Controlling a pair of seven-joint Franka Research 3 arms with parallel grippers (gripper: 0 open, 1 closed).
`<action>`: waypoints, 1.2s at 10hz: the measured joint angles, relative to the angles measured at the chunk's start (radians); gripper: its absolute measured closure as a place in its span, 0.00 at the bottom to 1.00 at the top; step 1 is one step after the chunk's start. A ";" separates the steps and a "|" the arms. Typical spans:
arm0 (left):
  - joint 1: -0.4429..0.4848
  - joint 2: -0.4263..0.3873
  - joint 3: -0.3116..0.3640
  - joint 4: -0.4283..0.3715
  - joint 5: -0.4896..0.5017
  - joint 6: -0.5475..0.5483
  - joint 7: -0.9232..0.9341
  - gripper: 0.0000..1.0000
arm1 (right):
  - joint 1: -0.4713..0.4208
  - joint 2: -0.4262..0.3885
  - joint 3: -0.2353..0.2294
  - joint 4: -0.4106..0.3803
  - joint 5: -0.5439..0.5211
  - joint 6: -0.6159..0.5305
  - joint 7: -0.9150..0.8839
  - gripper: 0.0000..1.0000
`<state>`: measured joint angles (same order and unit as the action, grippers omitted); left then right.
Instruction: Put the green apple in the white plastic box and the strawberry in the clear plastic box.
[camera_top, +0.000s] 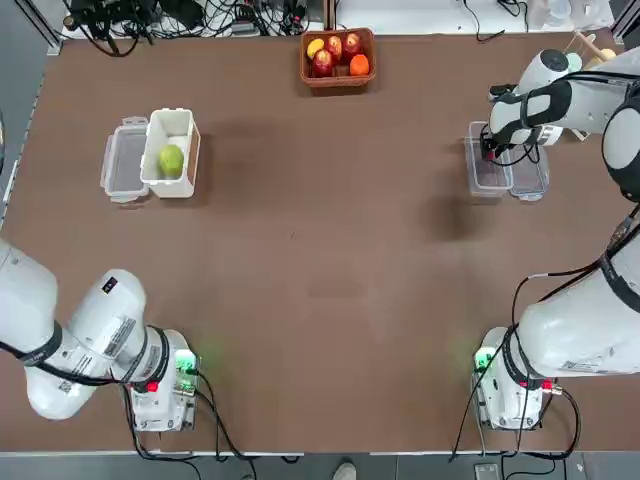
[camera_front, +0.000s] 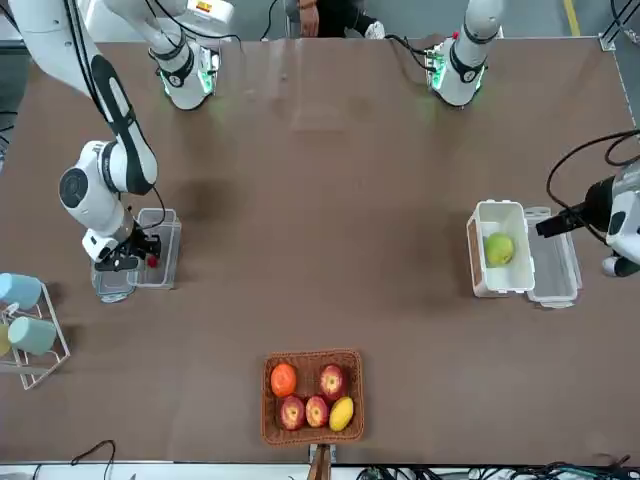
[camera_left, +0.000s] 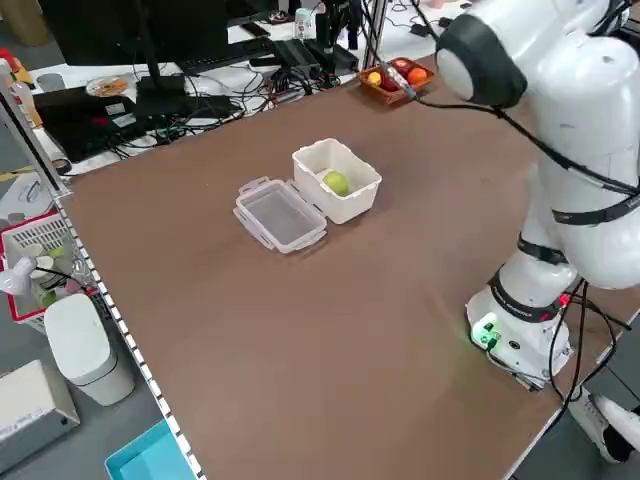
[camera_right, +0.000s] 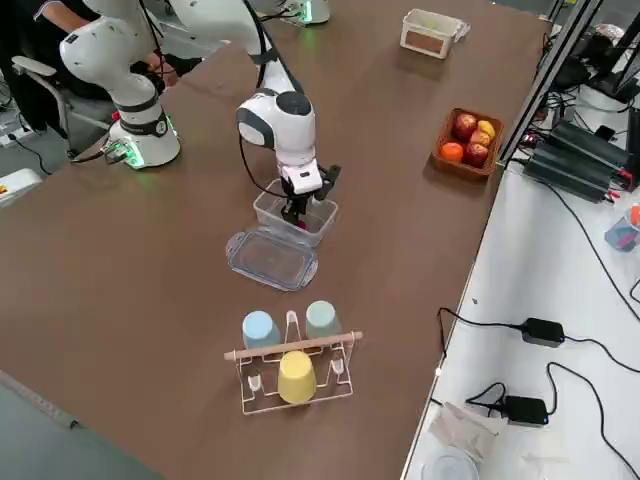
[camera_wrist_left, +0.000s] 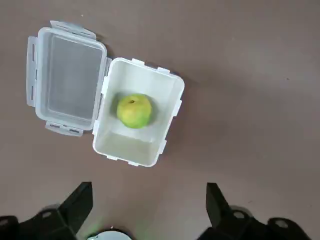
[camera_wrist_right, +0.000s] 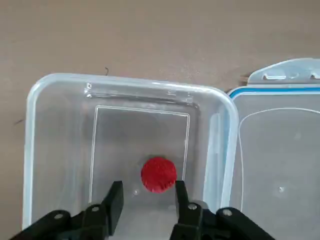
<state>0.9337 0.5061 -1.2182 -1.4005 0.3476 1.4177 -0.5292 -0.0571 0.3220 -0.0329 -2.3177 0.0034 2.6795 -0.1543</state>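
Right gripper (camera_wrist_right: 145, 200): low over the clear plastic box (camera_wrist_right: 55, 130), fingers narrowly parted, gripping nothing.
Strawberry (camera_wrist_right: 158, 174): on the clear box's floor, just beyond the fingertips; whether they touch it I cannot tell.
Clear lid (camera_wrist_right: 280, 150): flat on the table beside its box, touching along one long side.
Left gripper (camera_wrist_left: 150, 210): held high, fingers spread wide and empty, well apart from the white plastic box (camera_wrist_left: 165, 95).
Green apple (camera_wrist_left: 134, 110): inside the white box, near its middle.
White box lid (camera_wrist_left: 65, 80): lies open against the box.
Table (camera_top: 330, 290): broad bare middle between the two boxes.
Fruit basket (camera_top: 338, 58): at the far edge, centre.
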 joint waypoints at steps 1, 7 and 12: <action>-0.082 -0.075 0.112 0.029 -0.077 -0.009 0.064 0.00 | 0.000 0.000 0.000 0.000 0.000 0.000 0.000 0.50; -0.542 -0.386 0.698 0.044 -0.332 -0.031 0.338 0.00 | 0.000 -0.072 0.002 0.095 0.000 -0.294 0.001 0.15; -0.890 -0.463 1.125 0.042 -0.388 -0.061 0.432 0.00 | 0.052 -0.144 0.020 0.302 0.001 -0.583 0.170 0.00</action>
<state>0.0439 0.0432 -0.0936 -1.3583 -0.0405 1.3563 -0.0974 -0.0051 0.1784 -0.0131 -2.0158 0.0042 2.0967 0.0158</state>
